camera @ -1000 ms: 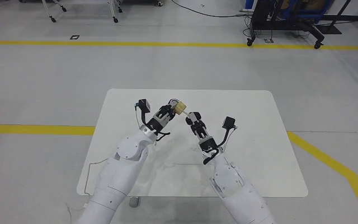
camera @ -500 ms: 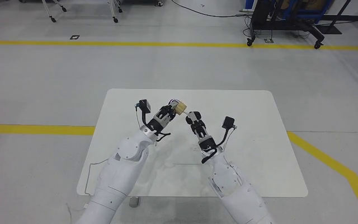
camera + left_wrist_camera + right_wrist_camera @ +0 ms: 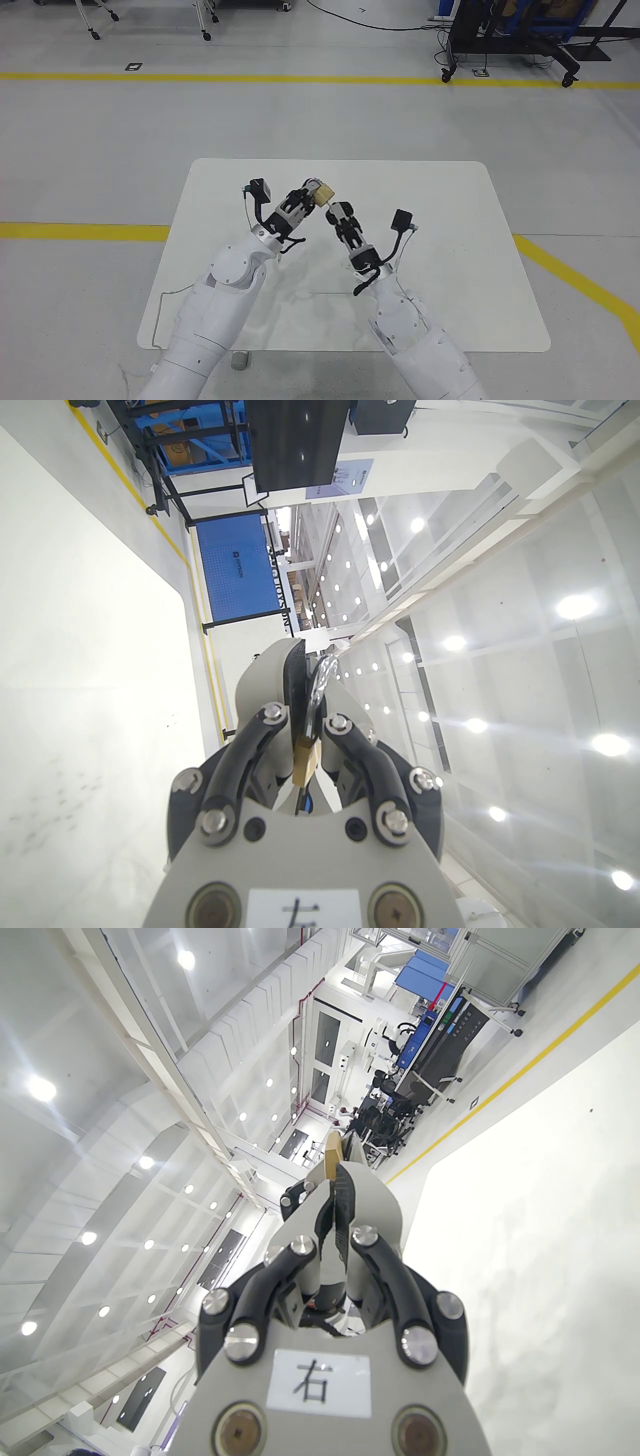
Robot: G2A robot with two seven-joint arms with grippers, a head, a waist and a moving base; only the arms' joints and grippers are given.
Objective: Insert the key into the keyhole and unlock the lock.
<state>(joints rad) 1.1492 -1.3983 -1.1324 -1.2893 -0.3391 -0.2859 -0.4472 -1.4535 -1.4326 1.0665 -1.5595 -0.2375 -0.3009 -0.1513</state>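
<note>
Both arms are up off the tabletop [image 3: 450, 300], tips facing each other over its far half, a bit left of centre.

Left end effector [image 3: 309, 194] [image 3: 314, 680]: clamped down on the lock [image 3: 321, 188]. The brass body sits out at the fingertips, in the air, clear of the tabletop. Left wrist cam shows brass and bright metal wedged in the narrow slot between the fingers [image 3: 295, 660]. Can't tell which part of the lock is which from there.

Right end effector [image 3: 339, 209] [image 3: 334, 1178]: fingers almost together, pinching the key [image 3: 326, 1220]. Only a thin edge of it shows between the pads, the rest is hidden.

Relation: the right tip is just beside the lock, on its near-right side and aimed at it. In the right wrist cam the lock's brass [image 3: 332, 1155] sits directly past the fingertips. Can't tell whether the key is seated in the lock, touching it or just short. It's too small from the top cam and blocked in the wrist cams.

Around it: a yellow floor line [image 3: 300, 78] runs well beyond the far edge, and a second yellow line [image 3: 80, 231] runs along the floor off the left edge.
</note>
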